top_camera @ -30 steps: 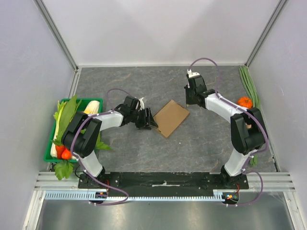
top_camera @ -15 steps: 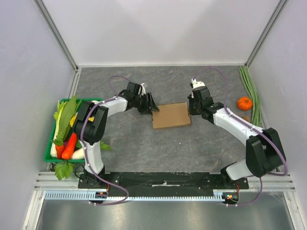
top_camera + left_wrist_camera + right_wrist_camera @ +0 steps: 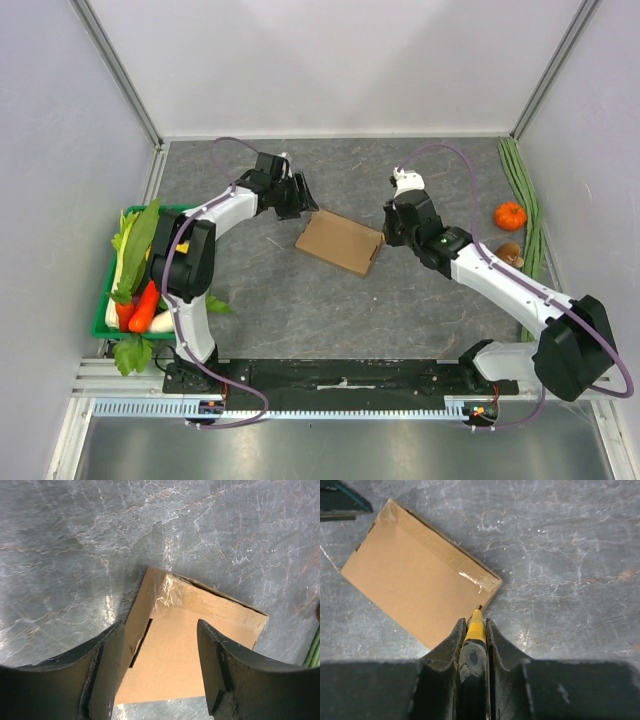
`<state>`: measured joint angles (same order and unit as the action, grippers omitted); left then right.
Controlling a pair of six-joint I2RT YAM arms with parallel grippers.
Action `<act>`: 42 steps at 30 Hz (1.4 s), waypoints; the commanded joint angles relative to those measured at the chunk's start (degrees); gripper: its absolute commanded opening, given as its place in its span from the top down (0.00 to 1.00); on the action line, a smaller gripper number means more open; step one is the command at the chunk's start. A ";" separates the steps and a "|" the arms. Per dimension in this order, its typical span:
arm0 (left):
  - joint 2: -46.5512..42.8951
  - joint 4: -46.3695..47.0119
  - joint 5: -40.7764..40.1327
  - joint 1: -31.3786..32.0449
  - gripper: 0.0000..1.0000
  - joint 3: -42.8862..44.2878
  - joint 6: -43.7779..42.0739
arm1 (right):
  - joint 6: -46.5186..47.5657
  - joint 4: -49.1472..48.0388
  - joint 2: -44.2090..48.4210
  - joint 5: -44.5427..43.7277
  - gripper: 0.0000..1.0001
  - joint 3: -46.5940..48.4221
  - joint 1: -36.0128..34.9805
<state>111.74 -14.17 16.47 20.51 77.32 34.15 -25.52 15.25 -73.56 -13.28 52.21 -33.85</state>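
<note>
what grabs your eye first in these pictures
A flat cardboard box lies in the middle, between both arms. The right tool is shut on a yellow-and-black cutter whose tip sits at the box's taped edge. The left tool is open over the opposite corner. At the far left a green crate is packed with vegetables, and a small orange pumpkin sits far right.
</note>
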 commanded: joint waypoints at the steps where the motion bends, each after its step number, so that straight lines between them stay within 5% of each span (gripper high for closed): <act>1: -6.70 -4.37 -5.57 -0.21 0.34 0.91 -3.13 | 2.57 0.05 -0.97 -5.53 1.00 4.57 0.27; 8: -17.06 -4.91 -7.94 0.75 0.34 -11.91 7.13 | 5.83 -6.27 -10.45 0.08 1.00 10.98 4.31; 15: -19.99 7.39 -3.83 3.13 0.33 -24.75 14.62 | 5.30 -8.83 -22.57 8.44 1.00 16.96 7.21; 30: -4.79 20.58 11.03 3.31 0.40 -17.03 11.47 | 2.14 -6.81 -20.05 15.74 1.00 11.52 7.39; 42: -5.30 18.57 9.28 2.51 0.37 -17.28 10.15 | -2.08 -6.19 -14.77 14.16 1.00 5.45 7.39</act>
<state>108.29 2.96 24.40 23.38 60.86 46.24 -25.61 10.31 -90.04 0.64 58.35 -26.35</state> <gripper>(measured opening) 0.627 0.227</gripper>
